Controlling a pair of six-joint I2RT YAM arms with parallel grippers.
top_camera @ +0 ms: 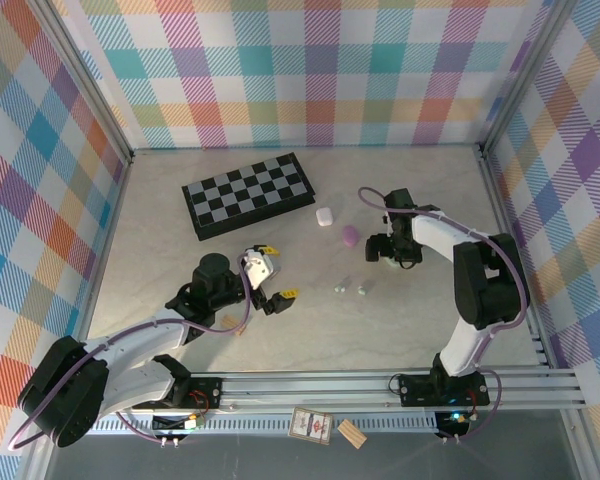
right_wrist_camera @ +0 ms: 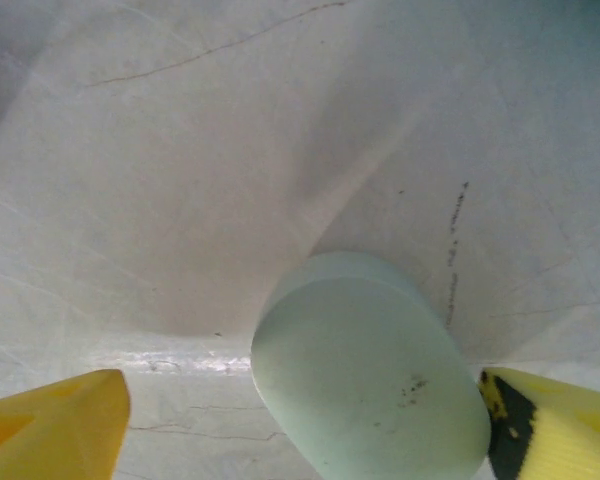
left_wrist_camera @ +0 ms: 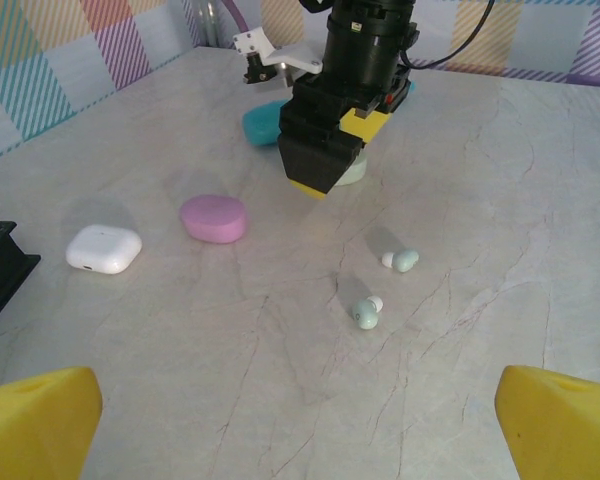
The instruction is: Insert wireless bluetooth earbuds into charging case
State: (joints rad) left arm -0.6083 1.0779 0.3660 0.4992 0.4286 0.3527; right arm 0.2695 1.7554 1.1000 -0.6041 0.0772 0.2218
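The right gripper (right_wrist_camera: 300,425) is spread wide around the mint case (right_wrist_camera: 365,370), which sits close against one yellow fingertip, its lower edge cut off. The left gripper (left_wrist_camera: 300,425) gapes wide too; the earbuds (left_wrist_camera: 405,261) lie on the table (left_wrist_camera: 500,160), ahead of its fingertips, close together.

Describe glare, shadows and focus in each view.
Top external: even light, sharp, faint shadows. Left wrist: soft shadows beside the white case and earbuds; its yellow fingers slightly blurred. Right wrist: glare streak on the table beside the soft-edged mint case.
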